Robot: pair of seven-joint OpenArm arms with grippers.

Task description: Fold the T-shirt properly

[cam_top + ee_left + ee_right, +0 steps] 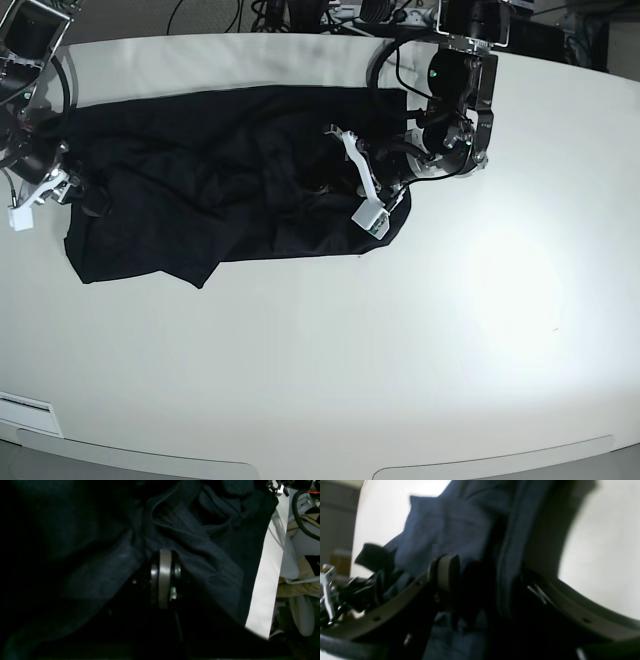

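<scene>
Above bunched T-shirt (pixel 220 180), left fingers (pixel 163 562) plainly show.

No legible text, label, brand, number or sign in any view; T-shirt (pixel 220 180) fabric shows no readable marking.

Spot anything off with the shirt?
Yes. The shirt lies rumpled on the table, not flat: folds bunch mid-cloth, and a corner sticks out at its near left edge. Fabric is wadded at the left pincer.
</scene>
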